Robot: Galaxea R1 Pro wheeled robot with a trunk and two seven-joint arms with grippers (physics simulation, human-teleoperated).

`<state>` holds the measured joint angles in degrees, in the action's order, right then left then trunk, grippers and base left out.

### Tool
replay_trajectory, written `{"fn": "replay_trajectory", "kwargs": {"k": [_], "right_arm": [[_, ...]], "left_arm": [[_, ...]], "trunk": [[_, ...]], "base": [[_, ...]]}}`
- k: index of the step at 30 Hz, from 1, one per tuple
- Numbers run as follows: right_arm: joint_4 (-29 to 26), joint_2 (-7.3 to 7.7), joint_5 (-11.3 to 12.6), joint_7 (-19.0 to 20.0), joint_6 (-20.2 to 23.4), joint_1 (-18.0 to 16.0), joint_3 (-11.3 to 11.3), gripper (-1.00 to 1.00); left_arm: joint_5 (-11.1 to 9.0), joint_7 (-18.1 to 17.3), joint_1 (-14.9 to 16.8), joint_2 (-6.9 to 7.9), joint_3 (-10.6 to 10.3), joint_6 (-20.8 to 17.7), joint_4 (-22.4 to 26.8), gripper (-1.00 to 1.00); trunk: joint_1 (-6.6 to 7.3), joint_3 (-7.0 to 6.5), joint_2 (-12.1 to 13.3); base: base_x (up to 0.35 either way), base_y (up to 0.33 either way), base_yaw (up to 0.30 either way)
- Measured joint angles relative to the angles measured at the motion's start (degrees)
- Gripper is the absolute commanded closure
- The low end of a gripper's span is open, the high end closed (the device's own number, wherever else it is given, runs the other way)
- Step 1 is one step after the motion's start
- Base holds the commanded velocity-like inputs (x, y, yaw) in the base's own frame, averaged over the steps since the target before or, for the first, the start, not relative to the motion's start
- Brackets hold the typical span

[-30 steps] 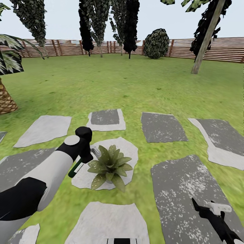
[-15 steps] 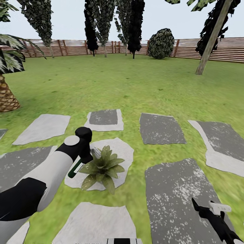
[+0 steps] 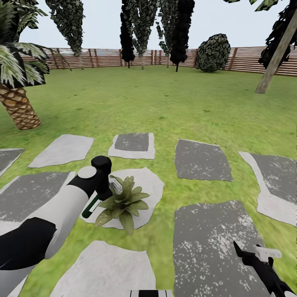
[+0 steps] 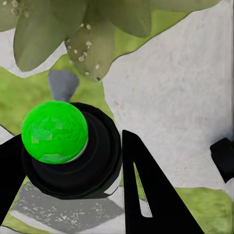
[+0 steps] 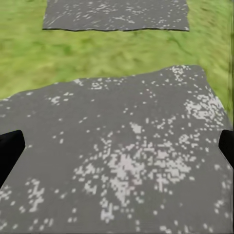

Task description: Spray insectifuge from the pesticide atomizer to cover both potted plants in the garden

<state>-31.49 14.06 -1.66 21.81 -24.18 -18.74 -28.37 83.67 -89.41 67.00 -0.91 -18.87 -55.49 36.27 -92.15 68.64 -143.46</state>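
My left gripper [image 3: 102, 193] is shut on the pesticide atomizer [image 3: 91, 205], whose dark green end points down towards the grass. In the left wrist view the atomizer [image 4: 54, 131] shows as a bright green cap in a black ring between my fingers [image 4: 146, 190], its grey nozzle aimed at speckled leaves. One potted plant [image 3: 123, 202], a low rosette, sits on a white stepping stone [image 3: 146, 183] right beside that gripper; its leaves [image 4: 90, 34] are close ahead. The second potted plant is out of view. My right gripper [image 3: 264, 264] hangs open and empty over a grey stone [image 5: 122, 161].
Grey and white stepping stones [image 3: 202, 161] lie across the lawn [image 3: 165, 103]. A palm with a woven trunk [image 3: 18, 109] stands at the left, a leaning trunk [image 3: 274, 62] at the right. Dark trees, a round shrub [image 3: 212, 53] and the brown slatted fence [image 3: 107, 57] close the far side.
The whole view has swung left: trees, shrub and palm slid right in the picture. The potted plant now sits closer to my left gripper. Both arms hold their pose.
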Motion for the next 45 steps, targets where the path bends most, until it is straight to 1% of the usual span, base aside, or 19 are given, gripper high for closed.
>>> {"fn": "replay_trajectory", "kwargs": {"k": [9,10,13,16,22,29,33,38,45], "right_arm": [[0.1,0.04,0.0,0.0,0.0,0.0,0.0,-1.0],[0.1,0.04,0.0,0.0,-0.1,0.0,0.0,-1.0],[0.1,-0.03,0.0,-0.1,-0.1,0.0,0.0,-1.0],[0.1,-0.04,0.0,-0.1,-0.1,0.0,0.0,-1.0],[0.2,-0.05,0.0,-0.1,-0.1,0.0,0.0,-1.0],[0.2,-0.05,0.0,-0.1,-0.1,0.0,0.0,-1.0],[0.1,-0.05,0.0,0.0,-0.1,0.0,0.0,-1.0],[0.1,-0.05,0.0,0.0,-0.1,0.0,0.0,-1.0],[0.0,-0.05,0.0,0.0,-0.1,0.0,0.0,-1.0]], "left_arm": [[0.0,0.0,0.0,0.61,0.3,0.1,-0.1,1.0],[0.1,0.0,0.0,0.85,0.3,0.1,-0.1,1.0],[0.2,0.0,0.0,2.2,0.6,0.2,-0.1,1.0],[0.2,0.0,-0.1,2.88,0.5,0.5,-0.1,1.0],[0.0,0.0,-0.3,2.73,0.4,0.4,0.0,1.0],[0.2,0.0,-0.4,2.61,0.3,0.3,0.0,1.0],[0.2,0.0,-0.4,2.61,0.3,0.2,0.0,1.0],[0.2,0.0,-0.4,2.46,0.3,0.1,0.0,1.0],[0.2,0.0,-0.4,2.44,0.3,0.0,0.0,1.0]], "trunk": [[0.02,0.0,0.0],[0.01,0.0,0.0],[0.0,0.0,0.0],[0.0,0.0,0.0],[0.0,0.0,0.0],[0.0,0.0,0.0],[-0.02,0.0,0.0],[-0.02,0.0,0.0],[0.0,0.0,0.0]], "base": [[0.12,-0.181,0.004],[0.039,-0.024,0.168],[0.015,-0.009,0.235],[0.002,-0.001,0.272],[0.0,0.0,0.277],[-0.005,-0.003,0.278],[-0.192,-0.156,0.244],[-0.19,-0.211,0.043],[-0.021,-0.261,0.002]]}}
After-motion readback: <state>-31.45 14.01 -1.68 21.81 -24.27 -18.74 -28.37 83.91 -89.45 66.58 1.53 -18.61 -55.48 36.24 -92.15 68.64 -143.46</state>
